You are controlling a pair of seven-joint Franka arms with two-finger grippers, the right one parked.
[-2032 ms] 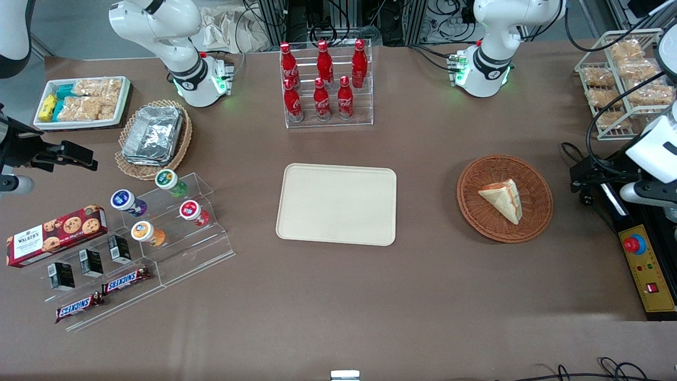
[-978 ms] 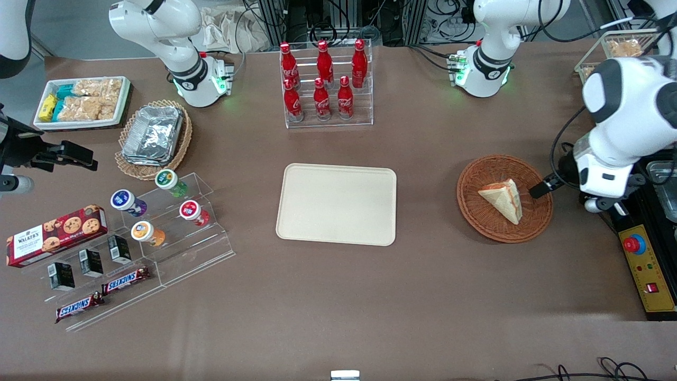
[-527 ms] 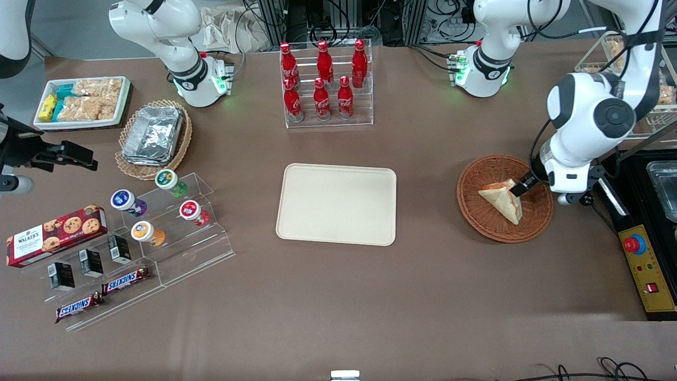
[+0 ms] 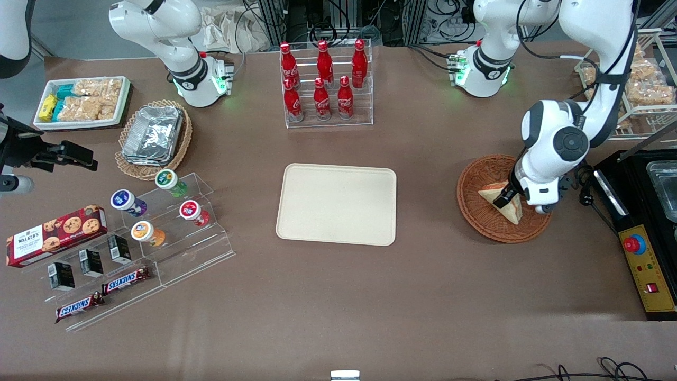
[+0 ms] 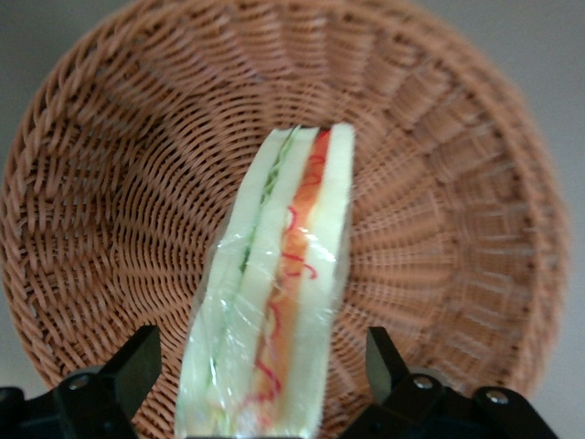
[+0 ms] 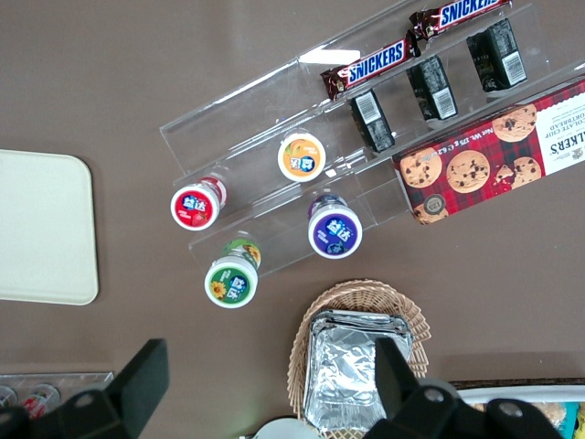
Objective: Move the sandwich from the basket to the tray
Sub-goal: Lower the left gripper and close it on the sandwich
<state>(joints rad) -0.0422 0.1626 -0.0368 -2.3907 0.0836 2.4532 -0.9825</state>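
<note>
The sandwich [image 4: 512, 212] is a film-wrapped white wedge with red and green filling, lying in the round reddish-brown wicker basket [image 4: 476, 214]. My gripper [image 4: 506, 199] is low over the basket and open. In the left wrist view the sandwich [image 5: 274, 302] stands between my two black fingers [image 5: 137, 366], one on each side, with a small gap between each finger and the bread. The basket [image 5: 119, 183] weave fills the space around it. The beige tray [image 4: 337, 203] lies flat mid-table, toward the parked arm's end from the basket, with nothing on it.
A clear rack of red cola bottles [image 4: 323, 79] stands farther from the camera than the tray. A yellow control box with a red button [image 4: 642, 264] and a black appliance [image 4: 653, 180] sit beside the basket. A wire rack of snack bags [image 4: 640, 84] is nearby.
The left arm has swung in from the working arm's end of the table and come down over the basket. Its open fingers now straddle the sandwich, which has not moved.
</note>
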